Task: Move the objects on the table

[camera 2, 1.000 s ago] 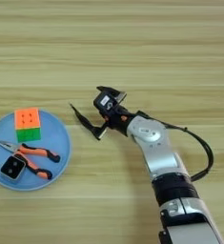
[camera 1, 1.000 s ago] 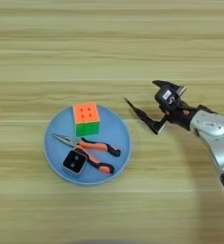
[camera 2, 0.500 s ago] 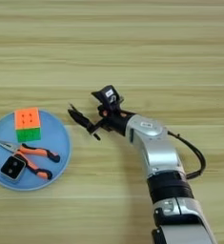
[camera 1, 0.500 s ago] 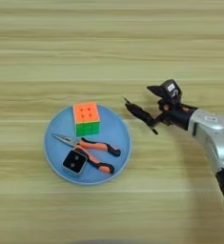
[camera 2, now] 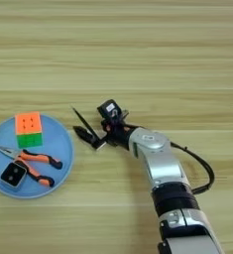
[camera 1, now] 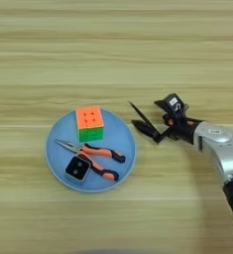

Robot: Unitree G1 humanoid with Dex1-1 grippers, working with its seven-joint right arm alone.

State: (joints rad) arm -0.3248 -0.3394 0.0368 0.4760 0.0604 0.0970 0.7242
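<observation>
A round blue plate [camera 1: 123, 136] lies on the wooden table [camera 1: 113, 59] at the lower left. Three objects rest on it. The puzzle cube [camera 1: 89, 123] shows an orange top and a green side. The orange-and-black pliers [camera 1: 95, 158] lie below it with the nose pointing left. The white block with a black face [camera 1: 78, 168] sits against the pliers' handles. My right gripper [camera 1: 132, 113] hovers just right of the plate's rim, open and holding nothing. Its black fingers [camera 2: 84, 121] point left toward the plate.
My silver forearm [camera 2: 160, 163] comes up from the bottom edge with a black cable [camera 2: 202, 166] looping on its right. Bare wood spreads across the top half and the right side.
The gripper has turned so both fingers point left at the plate, and the gap between them is as wide as before. The cube, pliers and block have not moved.
</observation>
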